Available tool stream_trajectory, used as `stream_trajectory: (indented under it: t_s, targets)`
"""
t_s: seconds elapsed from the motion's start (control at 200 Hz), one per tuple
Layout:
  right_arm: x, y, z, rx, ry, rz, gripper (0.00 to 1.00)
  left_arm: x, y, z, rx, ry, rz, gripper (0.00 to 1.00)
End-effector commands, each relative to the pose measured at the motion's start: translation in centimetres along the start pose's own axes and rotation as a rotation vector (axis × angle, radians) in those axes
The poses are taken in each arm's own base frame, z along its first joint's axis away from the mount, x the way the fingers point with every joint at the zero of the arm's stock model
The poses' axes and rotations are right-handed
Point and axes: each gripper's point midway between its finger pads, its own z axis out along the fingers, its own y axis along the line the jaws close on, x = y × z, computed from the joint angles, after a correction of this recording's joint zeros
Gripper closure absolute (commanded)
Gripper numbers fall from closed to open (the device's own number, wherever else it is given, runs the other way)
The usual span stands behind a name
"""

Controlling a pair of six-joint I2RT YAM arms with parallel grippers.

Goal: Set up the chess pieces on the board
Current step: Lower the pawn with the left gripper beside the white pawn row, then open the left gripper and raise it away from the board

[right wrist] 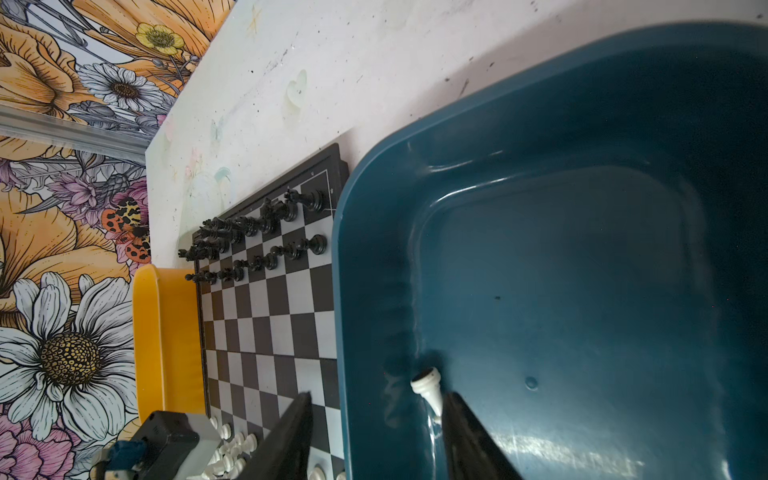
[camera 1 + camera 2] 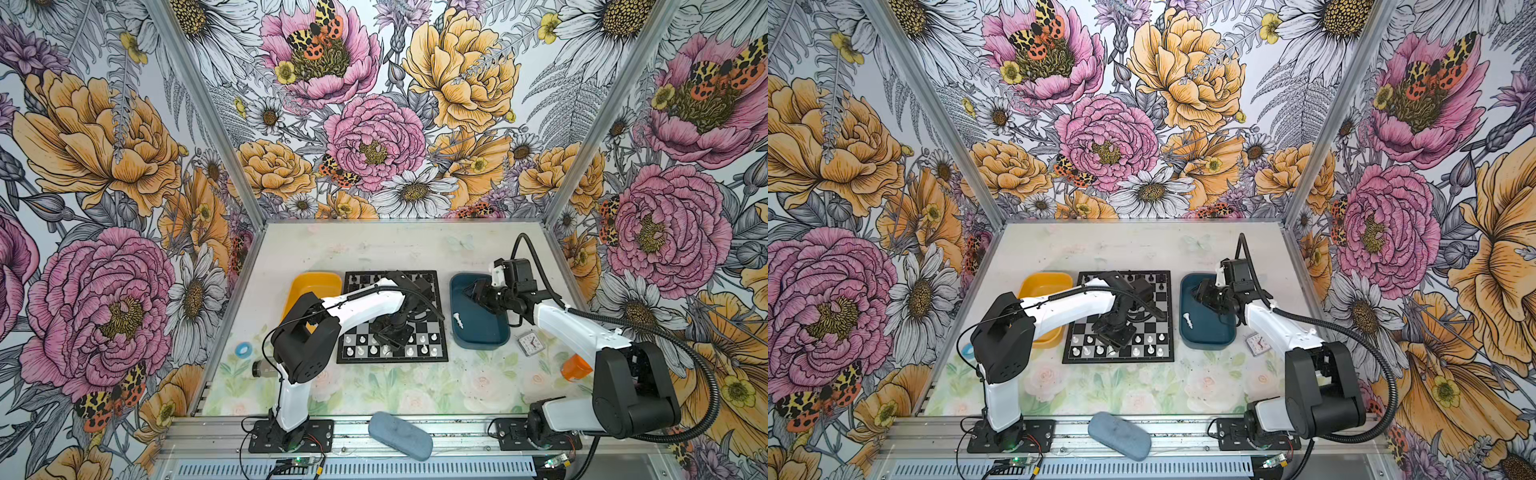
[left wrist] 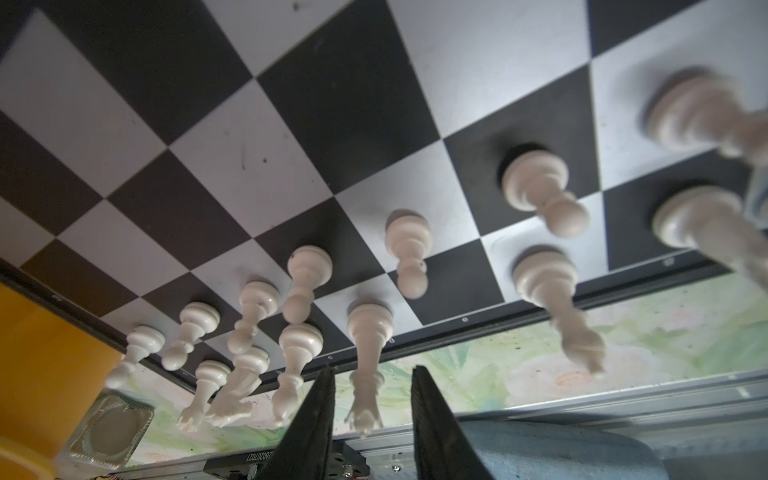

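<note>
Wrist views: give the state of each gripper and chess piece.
left gripper, open, astride a tall white piece standing on the board.
right gripper, open, empty, over the blue tray.
white piece in the tray, lying on its side.
black chessmen, standing in two rows.

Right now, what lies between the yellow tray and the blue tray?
The board lies between the yellow tray and the blue tray, seen in both top views; the left gripper hangs over its near rows of white pieces.

digits approx "2602…" (upside down, blurry) on black base plate (image 3: 232,464); rest unreadable.
</note>
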Motion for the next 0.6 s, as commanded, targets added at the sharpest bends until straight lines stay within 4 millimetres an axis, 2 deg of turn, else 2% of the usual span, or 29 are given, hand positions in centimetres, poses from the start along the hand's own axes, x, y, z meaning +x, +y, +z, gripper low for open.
stream_trajectory:
  t_s: [0.0, 0.295, 0.595]
  targets:
    - [-0.2, 0.2, -0.3, -0.018, -0.017, -0.018, 0.48, -0.4, 0.0, -2.2, 0.002, -0.071, 0.003, 0.66]
    - [0.1, 0.2, -0.2, -0.02, -0.006, -0.02, 0.48, -0.9, 0.5, -4.0, -0.015, -0.121, 0.0, 0.66]
    - [0.9, 0.5, -0.8, 0.001, 0.033, -0.034, 0.48, -3.2, 2.0, -8.6, -0.05, -0.255, -0.004, 0.66]
